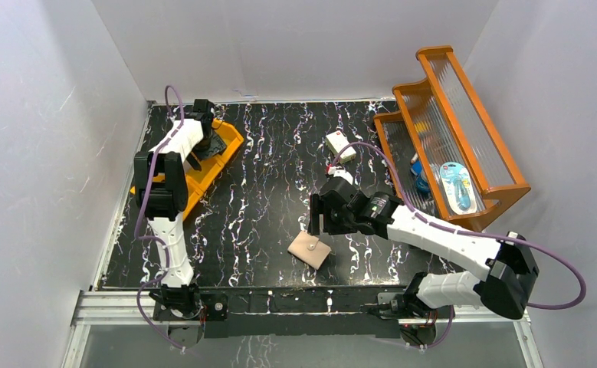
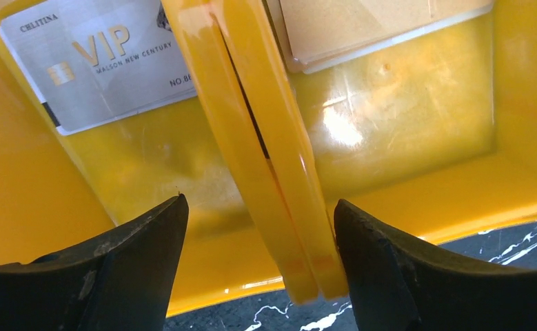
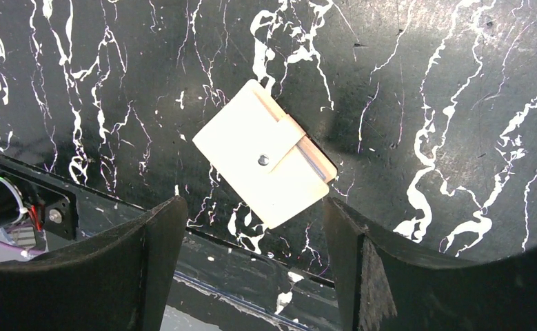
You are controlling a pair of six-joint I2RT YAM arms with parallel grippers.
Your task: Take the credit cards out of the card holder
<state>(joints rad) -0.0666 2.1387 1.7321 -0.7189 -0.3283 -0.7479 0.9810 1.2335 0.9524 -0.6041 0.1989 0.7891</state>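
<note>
The card holder (image 1: 310,250) lies shut on the black marbled table near the front edge, peach-pink, its snap tab (image 3: 263,160) fastened. My right gripper (image 3: 251,221) hovers open just above the card holder (image 3: 262,155), holding nothing. My left gripper (image 1: 209,144) is down in the yellow bin (image 1: 222,165) at the far left. In the left wrist view, a silver-grey VIP credit card (image 2: 107,62) lies in one compartment. A pale tan flat card (image 2: 382,31) lies in the neighbouring compartment. The left gripper (image 2: 258,221) is open, its fingers straddling the bin's divider (image 2: 272,165).
A white box (image 1: 340,145) sits behind the right gripper toward the back. An orange stepped rack (image 1: 448,130) with blue items (image 1: 457,186) stands at the right. White walls close in the table on three sides.
</note>
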